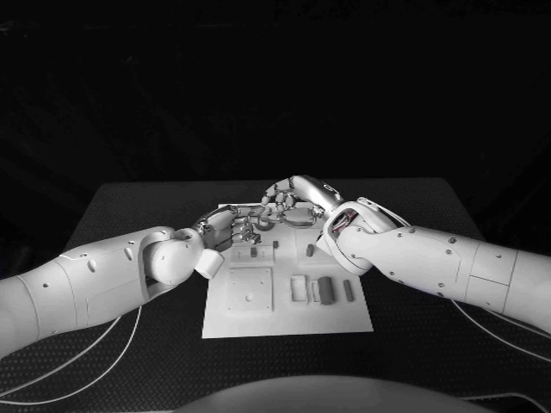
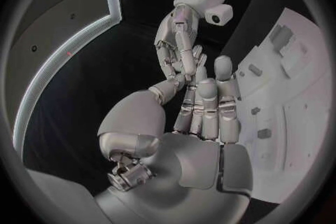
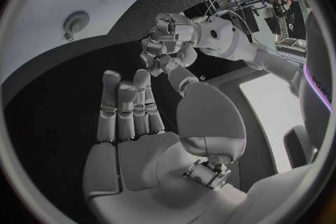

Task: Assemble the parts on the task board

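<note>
— White plastic, that task board (image 1: 288, 323), lying flat in the middle of the black table (image 1: 151, 194). Where do the hands stand?

— Both hang over its far end. The left hand (image 1: 226, 225) and the right hand (image 1: 298, 200) meet there, fingertips touching or very nearly so.

— Does either hold a part?

— That cannot be told. In the left wrist view the left hand (image 2: 203, 106) has its fingers straight and close together, thumb tip up against the fingertips of the right hand (image 2: 178, 47). Something small may be pinched between them, but the contact point is hidden. The right wrist view shows the right hand (image 3: 133, 109) with fingers straight and side by side, nothing lying in the palm, and the left hand (image 3: 164, 45) curled in just beyond.

— And the parts?

— Several small grey parts (image 1: 328, 290) lie in recesses at the near right of the board, beside a square plate (image 1: 250, 288); two short pegs (image 1: 273, 246) stand further back, close under the hands.

— So which step is this?

— Likely a pass or a re-grip of one small piece between the hands, before seating it. The next move calls for one hand to take a firm pinch, the other to let go cleanly, then a careful descent to the right socket.
</note>
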